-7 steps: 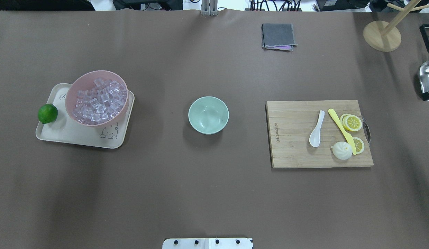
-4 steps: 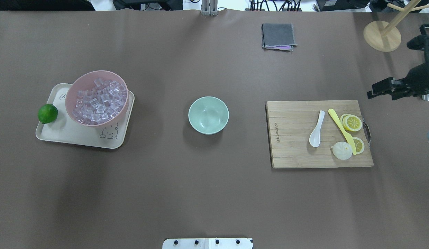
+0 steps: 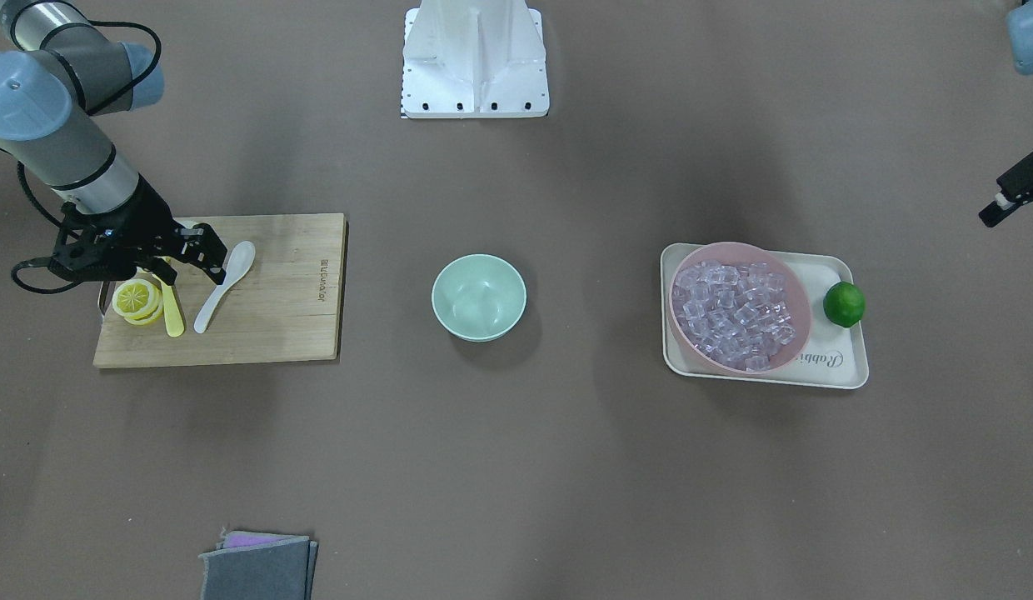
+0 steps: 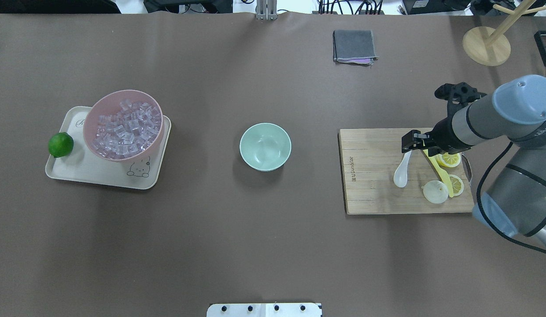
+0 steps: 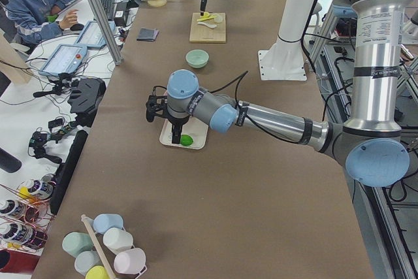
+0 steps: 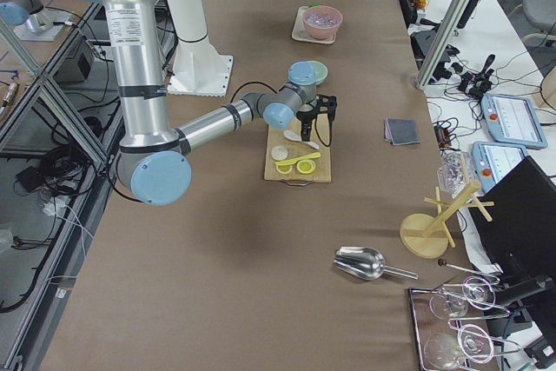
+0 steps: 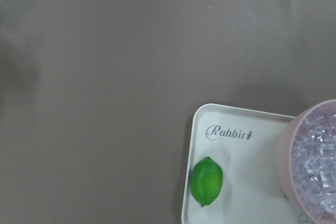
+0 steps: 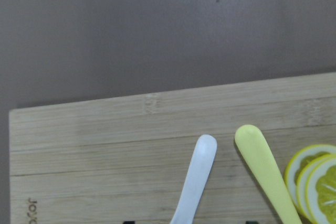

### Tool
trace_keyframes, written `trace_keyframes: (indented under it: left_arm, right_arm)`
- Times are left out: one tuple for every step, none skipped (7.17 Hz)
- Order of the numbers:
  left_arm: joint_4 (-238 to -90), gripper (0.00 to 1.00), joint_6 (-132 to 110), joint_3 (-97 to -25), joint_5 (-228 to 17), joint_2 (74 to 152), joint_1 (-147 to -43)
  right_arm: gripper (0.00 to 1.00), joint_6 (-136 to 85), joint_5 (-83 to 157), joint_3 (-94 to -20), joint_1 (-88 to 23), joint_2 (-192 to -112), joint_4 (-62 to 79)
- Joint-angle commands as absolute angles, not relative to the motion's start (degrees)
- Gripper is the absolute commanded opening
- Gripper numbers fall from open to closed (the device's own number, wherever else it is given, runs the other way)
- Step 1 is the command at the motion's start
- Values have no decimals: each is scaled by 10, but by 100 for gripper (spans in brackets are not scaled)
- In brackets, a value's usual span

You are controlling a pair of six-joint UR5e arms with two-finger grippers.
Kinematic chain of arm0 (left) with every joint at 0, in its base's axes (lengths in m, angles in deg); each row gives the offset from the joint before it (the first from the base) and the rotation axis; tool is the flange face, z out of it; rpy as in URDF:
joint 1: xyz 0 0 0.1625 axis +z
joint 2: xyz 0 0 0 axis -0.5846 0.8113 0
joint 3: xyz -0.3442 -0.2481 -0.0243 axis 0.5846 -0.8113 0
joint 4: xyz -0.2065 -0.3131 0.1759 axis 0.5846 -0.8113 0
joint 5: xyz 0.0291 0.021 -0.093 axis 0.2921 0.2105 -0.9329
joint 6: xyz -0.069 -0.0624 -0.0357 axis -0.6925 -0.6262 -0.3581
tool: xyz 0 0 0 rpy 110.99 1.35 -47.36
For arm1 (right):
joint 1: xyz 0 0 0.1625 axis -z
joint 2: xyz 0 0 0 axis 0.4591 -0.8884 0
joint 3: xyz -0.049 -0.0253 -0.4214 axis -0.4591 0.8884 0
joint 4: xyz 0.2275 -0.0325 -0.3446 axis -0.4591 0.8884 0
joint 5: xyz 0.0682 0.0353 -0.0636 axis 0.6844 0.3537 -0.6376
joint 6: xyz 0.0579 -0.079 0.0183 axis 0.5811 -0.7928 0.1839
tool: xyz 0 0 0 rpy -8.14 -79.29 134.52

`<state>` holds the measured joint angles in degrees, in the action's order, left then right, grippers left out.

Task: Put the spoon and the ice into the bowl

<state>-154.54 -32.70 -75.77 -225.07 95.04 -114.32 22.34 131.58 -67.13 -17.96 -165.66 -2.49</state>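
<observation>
- Nearest the robot, a white base plate sits at the edge of the brown tabletop.
- On the robot's right lies a wooden cutting board. At its near side a white bun touches a yellow knife, with lemon slices just beside the blade.
- The spoon lies on the board just left of the knife and apart from it, scoop toward the robot.
- The bowl stands mid-tabletop, well apart from the board and the tray.
- That cream tray, on the left, carries a pink bowl heaped with ice, and a lime at its outer edge.
- Farthest off lie a folded grey cloth and a wooden stand.
- The right arm reaches in over the board's far right corner. Its right end effector hovers above the spoon's handle, released and spread wide, with the knife's handle close by the outer finger.
- The left end effector hangs above bare tabletop beyond the tray's lime end. It is released and spread wide.
</observation>
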Motion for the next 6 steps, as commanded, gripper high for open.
trace_keyframes:
  left_arm:
    - [-1548,98,-399,-760,-2225,986,-1100]
    - [-1549,98,-401,-762,-2215,986,-1091]
    - [-1549,98,-401,-762,-2214,986,-1091]
    - [-1549,98,-401,-763,-2214,986,-1090]
    - [-1549,98,-401,-763,-2214,986,-1090]
    - [-1549,98,-401,-762,-2214,986,-1090]
  right_arm:
    - [64,224,1311,-646,-157,-1646,-24]
    - [60,229,1311,-644,-157,-1643,-24]
    - [59,229,1311,-637,-157,-1638,-26]
    - [59,230,1311,-626,-157,-1632,-27]
    - [59,230,1309,-619,-157,-1624,-27]
    - [56,231,1309,-618,-158,-1623,-29]
